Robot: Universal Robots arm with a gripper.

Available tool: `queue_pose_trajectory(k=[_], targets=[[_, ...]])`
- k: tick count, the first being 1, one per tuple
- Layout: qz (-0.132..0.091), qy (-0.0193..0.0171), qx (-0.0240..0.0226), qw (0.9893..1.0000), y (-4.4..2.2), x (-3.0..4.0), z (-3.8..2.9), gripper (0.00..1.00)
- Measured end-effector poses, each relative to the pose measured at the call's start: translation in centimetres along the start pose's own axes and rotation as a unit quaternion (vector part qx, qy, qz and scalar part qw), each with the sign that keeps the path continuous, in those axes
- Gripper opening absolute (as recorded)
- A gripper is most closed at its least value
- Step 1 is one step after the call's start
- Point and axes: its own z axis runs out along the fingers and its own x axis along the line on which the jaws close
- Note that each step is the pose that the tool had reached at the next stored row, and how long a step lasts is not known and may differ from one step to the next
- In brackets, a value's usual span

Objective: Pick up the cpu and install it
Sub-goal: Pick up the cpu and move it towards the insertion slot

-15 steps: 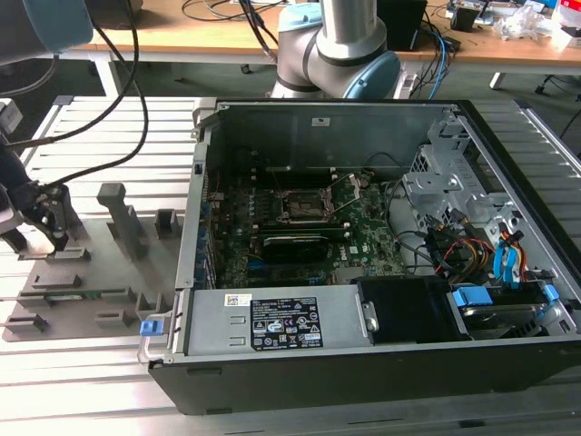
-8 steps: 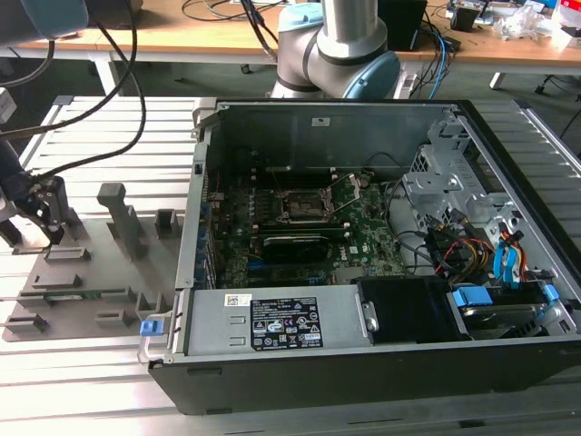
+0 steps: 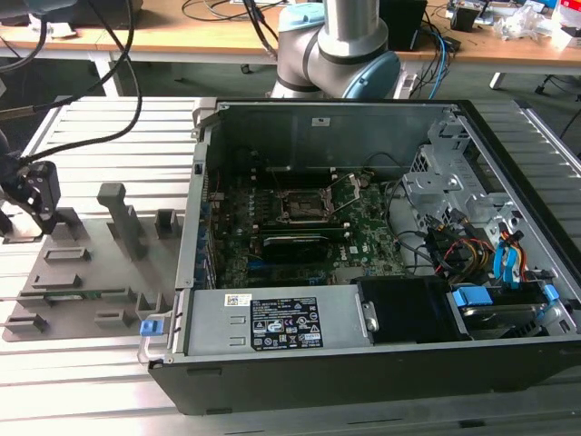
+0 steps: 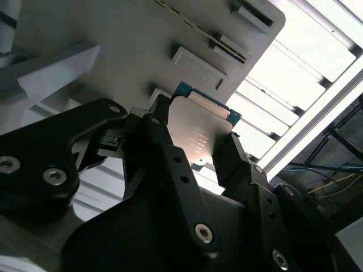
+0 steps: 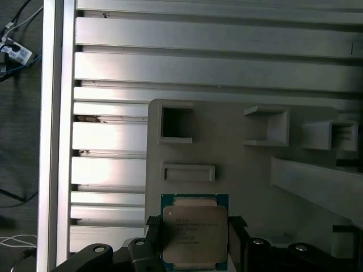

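The cpu [image 5: 194, 229] is a small square chip with a silvery top and a green rim. It sits between my gripper's two dark fingers [image 5: 152, 228] over the grey fixture tray [image 5: 227, 147]. In the second wrist view the fingers press against opposite edges of the cpu [image 4: 199, 131], so the gripper [image 4: 195, 135] is shut on it. The chip hangs above the tray and does not rest on it. In the exterior view the gripper [image 3: 36, 202] is at the far left, well apart from the dark socket [image 3: 304, 207] on the motherboard [image 3: 363, 232].
The open computer case [image 3: 381, 363] lies on the slatted aluminium table [image 3: 82, 127], to the right of the tray [image 3: 91, 272]. The tray carries several raised holders and an upright post [image 3: 123, 218]. Cables and drive bays fill the case's right side. An empty square recess [image 5: 177, 123] lies beyond the chip.
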Motion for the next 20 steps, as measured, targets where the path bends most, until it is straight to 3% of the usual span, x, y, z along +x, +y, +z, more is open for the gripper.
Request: queue_pose_trajectory(k=[13,20], targets=[[0.000,0.0000,0.0000,1.0000,-0.04,-0.07,-3.01,0.55],[0.000,0.0000,0.0000,1.0000,-0.06,-0.10,-4.22,0.55]])
